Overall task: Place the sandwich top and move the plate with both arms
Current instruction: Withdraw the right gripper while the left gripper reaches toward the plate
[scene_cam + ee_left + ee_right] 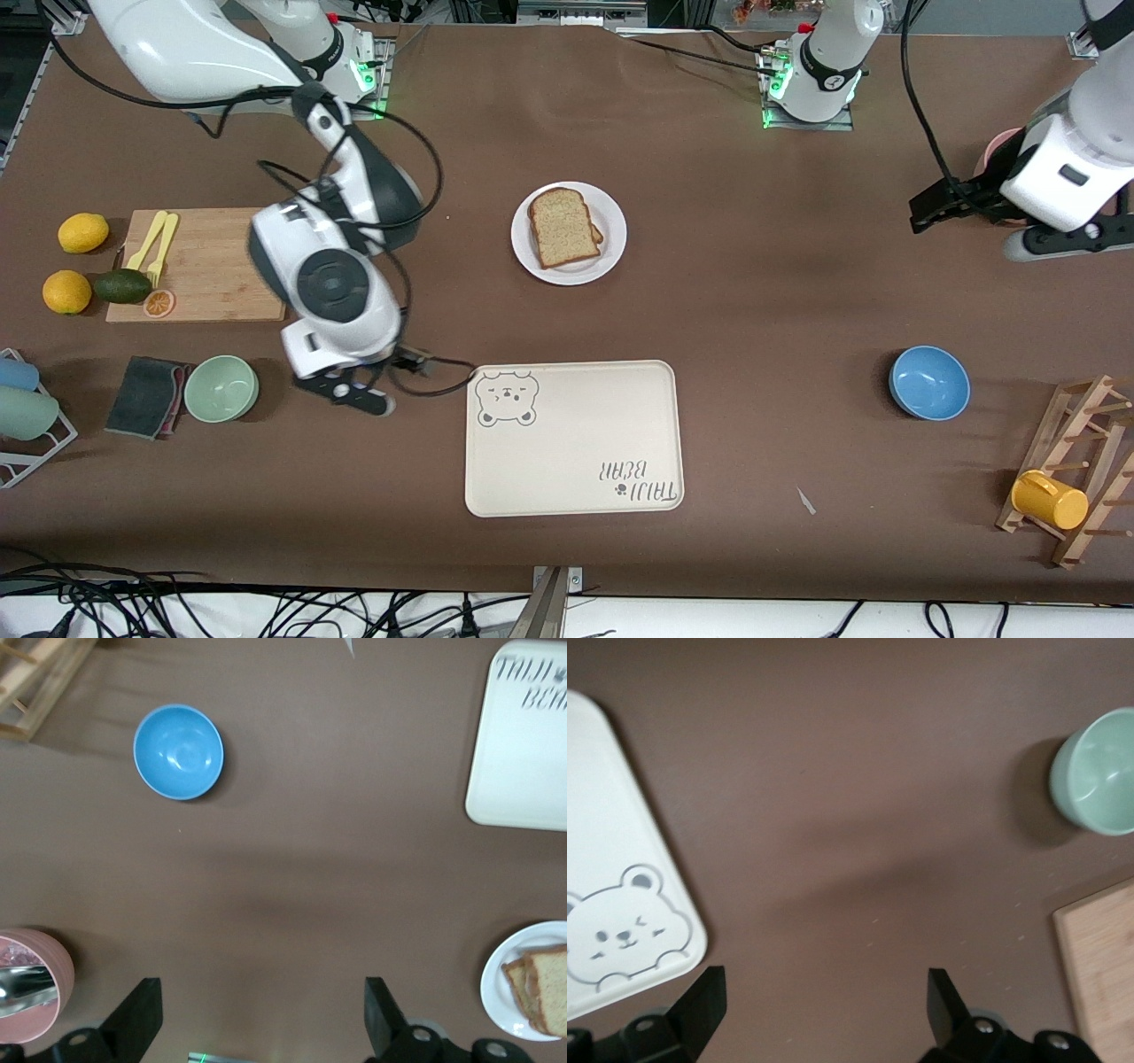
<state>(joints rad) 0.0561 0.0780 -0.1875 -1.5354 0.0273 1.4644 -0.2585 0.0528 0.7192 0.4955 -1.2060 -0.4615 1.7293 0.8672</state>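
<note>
Sandwich top (563, 228): we find the plain slice already lying on the plate, covering a second slice whose edge shows at one side; its long axis runs from the crust's rounded end, toward the robot bases, down toward the front camera.
Plate (609, 213): it stands mid-table, farther from the front camera than the cream tray (574, 437) and well apart from it.
Right gripper (345, 390): we see it over bare table between the green bowl (221, 388) and the tray's bear corner, fingers spread wide, holding nothing.
Left gripper (926, 213): it hangs over bare table toward the left arm's end, beside a pink container (31, 981); its wrist view shows the fingers parted and empty.
Governing relation: the plate lies between the two grippers; we judge the right one somewhat closer, though height makes this uncertain.
Next step, as we judge it: the right gripper goes down to the green bowl.
</note>
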